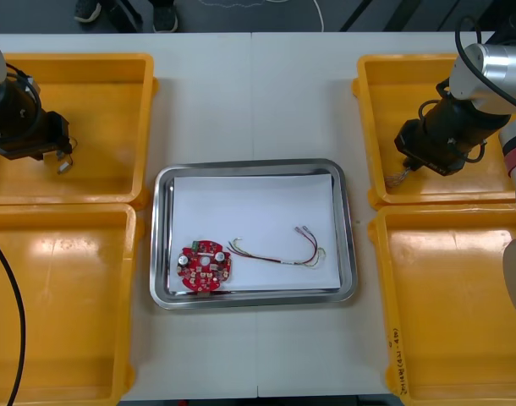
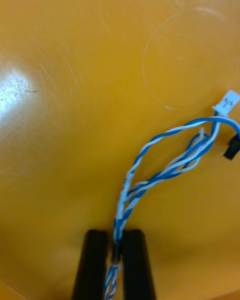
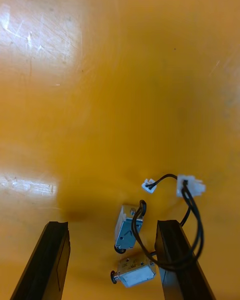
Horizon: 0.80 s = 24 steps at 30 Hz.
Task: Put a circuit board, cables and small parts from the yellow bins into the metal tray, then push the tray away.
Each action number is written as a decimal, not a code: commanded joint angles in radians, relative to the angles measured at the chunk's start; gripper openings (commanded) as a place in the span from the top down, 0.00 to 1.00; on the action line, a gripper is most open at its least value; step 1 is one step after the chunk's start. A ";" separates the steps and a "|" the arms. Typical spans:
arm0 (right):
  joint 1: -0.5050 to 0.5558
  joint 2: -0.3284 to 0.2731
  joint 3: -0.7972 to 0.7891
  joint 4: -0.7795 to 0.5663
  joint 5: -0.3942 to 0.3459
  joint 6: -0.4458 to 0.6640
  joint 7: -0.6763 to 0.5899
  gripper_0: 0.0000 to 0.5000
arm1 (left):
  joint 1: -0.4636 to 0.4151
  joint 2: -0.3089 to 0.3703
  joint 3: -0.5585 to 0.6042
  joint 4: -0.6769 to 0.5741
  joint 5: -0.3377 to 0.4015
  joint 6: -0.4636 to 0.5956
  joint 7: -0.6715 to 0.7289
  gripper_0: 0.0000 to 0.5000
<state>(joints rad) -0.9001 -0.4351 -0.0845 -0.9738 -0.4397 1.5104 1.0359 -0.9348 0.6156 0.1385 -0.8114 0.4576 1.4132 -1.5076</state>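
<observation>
Bright, even overhead light on the table (image 1: 254,101); white glare streaks the yellow bin (image 3: 150,80) floor, a soft shadow pooling nearby.

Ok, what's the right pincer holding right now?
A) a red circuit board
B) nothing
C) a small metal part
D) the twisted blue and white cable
D: in the right wrist view the right pincer is shut on the twisted blue and white cable, which runs out from between its fingers over the floor of the yellow bin.
</observation>
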 commanded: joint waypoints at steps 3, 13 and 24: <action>-0.039 0.007 0.015 -0.005 -0.007 0.011 -0.020 1.00 | -0.035 -0.007 -0.030 -0.006 0.015 -0.034 -0.091 0.00; -0.062 -0.024 -0.001 -0.005 -0.013 0.045 0.056 1.00 | -0.010 -0.010 -0.030 -0.006 0.021 -0.059 -0.106 0.14; -0.112 -0.097 -0.052 -0.077 -0.027 0.188 0.308 1.00 | 0.010 -0.010 -0.030 -0.006 0.021 -0.057 -0.125 1.00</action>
<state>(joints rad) -0.9644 -0.4723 -0.1139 -0.9829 -0.4498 1.6747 1.2925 -0.9328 0.6155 0.1237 -0.8067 0.4701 1.3674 -1.5115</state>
